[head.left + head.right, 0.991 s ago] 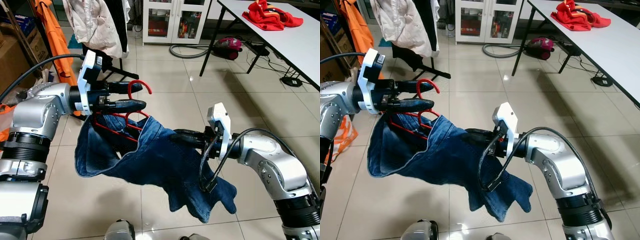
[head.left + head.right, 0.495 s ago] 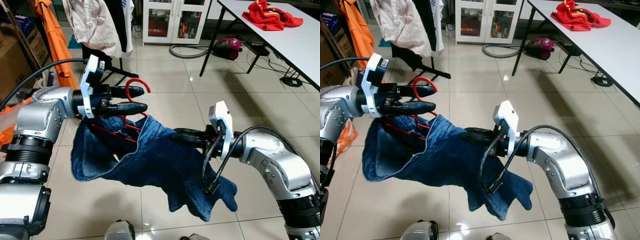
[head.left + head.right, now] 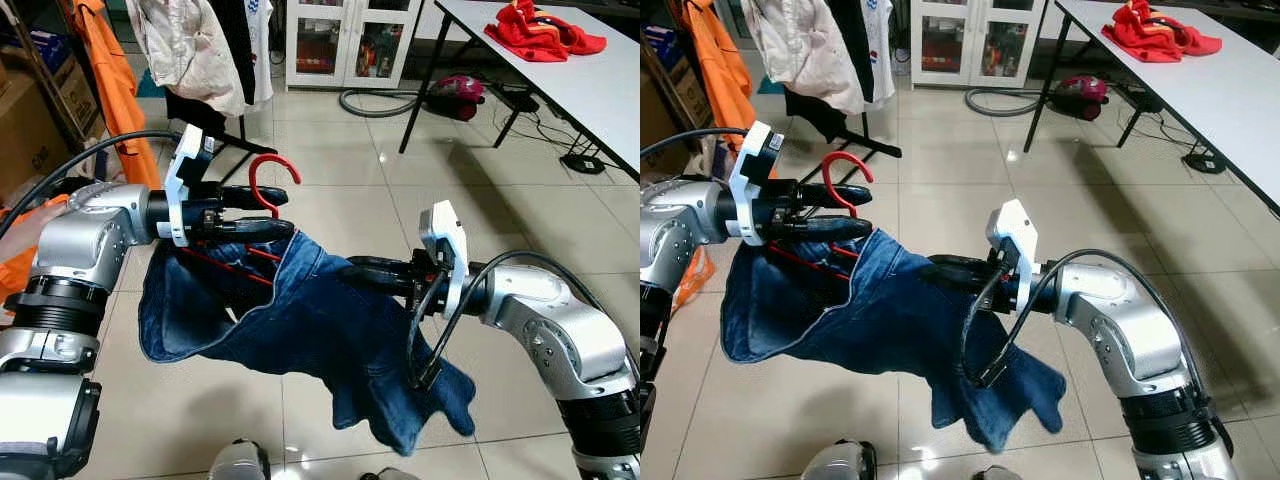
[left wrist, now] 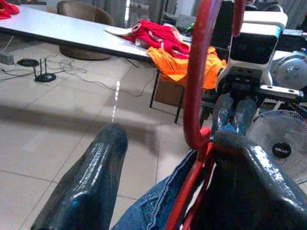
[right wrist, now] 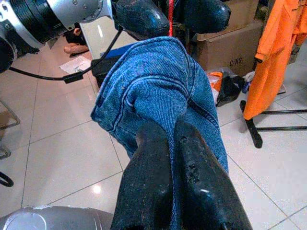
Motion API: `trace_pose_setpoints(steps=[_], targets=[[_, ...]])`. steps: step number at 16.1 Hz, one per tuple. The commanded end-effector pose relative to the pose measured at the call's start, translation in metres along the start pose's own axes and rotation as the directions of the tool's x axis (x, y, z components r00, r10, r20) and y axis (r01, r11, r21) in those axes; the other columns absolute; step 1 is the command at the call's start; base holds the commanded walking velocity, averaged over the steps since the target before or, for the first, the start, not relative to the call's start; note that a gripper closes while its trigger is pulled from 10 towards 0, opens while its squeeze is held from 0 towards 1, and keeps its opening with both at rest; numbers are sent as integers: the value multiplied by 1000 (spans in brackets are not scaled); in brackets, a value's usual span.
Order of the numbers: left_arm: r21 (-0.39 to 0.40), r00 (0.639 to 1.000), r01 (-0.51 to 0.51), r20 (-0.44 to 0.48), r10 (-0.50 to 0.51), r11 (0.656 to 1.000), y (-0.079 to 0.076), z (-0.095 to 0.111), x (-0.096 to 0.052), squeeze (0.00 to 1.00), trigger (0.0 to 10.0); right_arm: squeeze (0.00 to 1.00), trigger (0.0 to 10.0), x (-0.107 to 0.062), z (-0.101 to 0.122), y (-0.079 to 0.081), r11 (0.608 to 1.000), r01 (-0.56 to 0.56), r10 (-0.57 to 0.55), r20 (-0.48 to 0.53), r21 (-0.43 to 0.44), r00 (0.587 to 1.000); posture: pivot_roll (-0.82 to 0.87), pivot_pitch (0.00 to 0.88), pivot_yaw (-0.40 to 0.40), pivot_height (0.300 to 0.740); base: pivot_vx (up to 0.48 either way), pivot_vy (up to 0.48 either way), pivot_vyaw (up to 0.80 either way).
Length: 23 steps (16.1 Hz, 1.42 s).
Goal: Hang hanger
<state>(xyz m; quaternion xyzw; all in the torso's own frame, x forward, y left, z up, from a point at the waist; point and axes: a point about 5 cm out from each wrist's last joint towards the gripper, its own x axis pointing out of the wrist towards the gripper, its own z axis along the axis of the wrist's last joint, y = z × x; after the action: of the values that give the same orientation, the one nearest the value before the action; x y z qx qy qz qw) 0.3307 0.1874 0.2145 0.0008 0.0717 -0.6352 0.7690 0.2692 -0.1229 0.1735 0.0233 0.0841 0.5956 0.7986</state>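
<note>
My left gripper (image 3: 262, 208) is open around the red hanger (image 3: 262, 190) at its neck, hook rising above the fingers; jeans (image 3: 300, 325) hang beneath. My right gripper (image 3: 362, 272), nearer me, clamps the denim.

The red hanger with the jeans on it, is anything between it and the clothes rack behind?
Nothing visible. The red hanger sits in the left hand, jeans pinched by the right hand; bare tiles lie before the clothes rack.
</note>
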Motion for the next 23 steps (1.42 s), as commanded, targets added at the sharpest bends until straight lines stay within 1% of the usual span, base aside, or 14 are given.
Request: trace_pose_setpoints(steps=[1,5,17,18,19,20,21,23], targets=[[7,1000,1,-17,-1,1000,0,0,-1,0,0,0,0,-2,14,2,999,-18,19,31,-48,999,18,50,-27,740,0,0,0],[1,1000,17,-20,-17,1000,-1,-1,-1,0,0,0,0,-3,12,3,999,-21,22,20,-46,1000,17,53,-28,740,0,0,0],[-32,996,82,44,-80,996,-7,2,-1,0,0,0,0,-5,7,6,999,-32,32,-10,-43,999,14,63,-28,740,0,0,0],[-33,996,84,46,-82,996,-7,3,-1,0,0,0,588,-5,7,5,999,-25,25,-10,-41,1000,14,64,-27,740,0,0,0],[-33,995,84,47,-83,996,-7,3,-1,0,0,0,588,-5,7,4,999,-20,20,-8,-40,1000,14,64,-28,740,0,0,0],[-34,995,84,46,-83,996,-7,3,-1,0,0,953,10000,-6,6,1,1000,-1,0,-4,-30,1000,15,65,-28,740,0,0,0],[-33,996,84,45,-82,996,-7,3,-1,0,0,1000,10000,-6,5,-2,1000,17,-17,3,-19,1000,16,64,-28,740,0,0,0],[-33,996,83,44,-82,996,-8,3,-1,0,0,1000,10000,-8,3,-8,998,59,-59,12,-11,998,16,65,-28,740,0,0,0]])
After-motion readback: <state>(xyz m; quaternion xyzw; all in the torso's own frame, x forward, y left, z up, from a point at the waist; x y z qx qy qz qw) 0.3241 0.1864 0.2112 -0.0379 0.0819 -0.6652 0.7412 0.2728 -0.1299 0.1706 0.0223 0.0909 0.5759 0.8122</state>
